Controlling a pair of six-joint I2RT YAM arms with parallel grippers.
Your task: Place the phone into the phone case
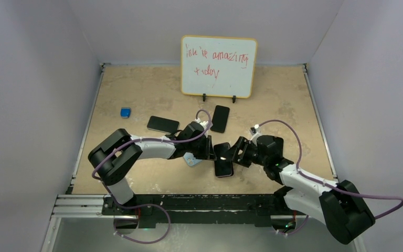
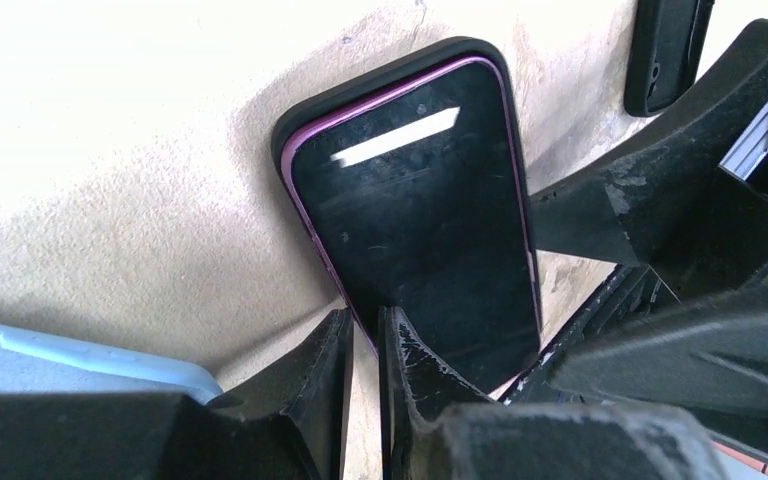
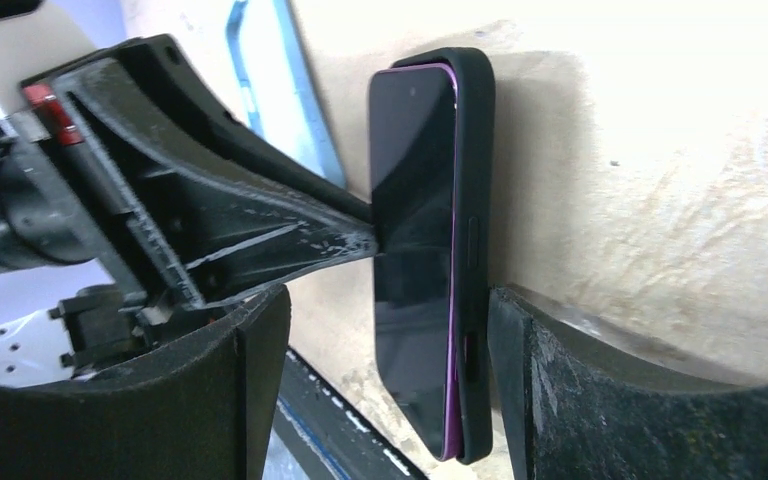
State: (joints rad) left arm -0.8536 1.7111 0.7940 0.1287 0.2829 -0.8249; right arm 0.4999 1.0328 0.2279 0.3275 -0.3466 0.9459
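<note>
The phone (image 1: 223, 167) has a black screen and a reddish-purple rim. It sits tilted in a black shell, between my two grippers. My left gripper (image 1: 210, 151) is nearly shut. In the left wrist view its tips (image 2: 365, 325) rest at the phone's (image 2: 420, 200) long edge, one finger (image 2: 410, 350) on the screen. My right gripper (image 3: 385, 300) is wide open and straddles the phone (image 3: 410, 200). Its right finger (image 3: 525, 340) is against the black shell's side. The light blue phone case (image 1: 191, 159) lies flat under my left gripper. It also shows in the wrist views (image 2: 60, 355) (image 3: 270, 70).
Two other black phones (image 1: 162, 124) (image 1: 220, 118) lie behind the grippers. A small blue cube (image 1: 125, 112) sits at the far left. A whiteboard (image 1: 219, 65) stands at the back. The table's black front rail (image 1: 199, 202) is close below.
</note>
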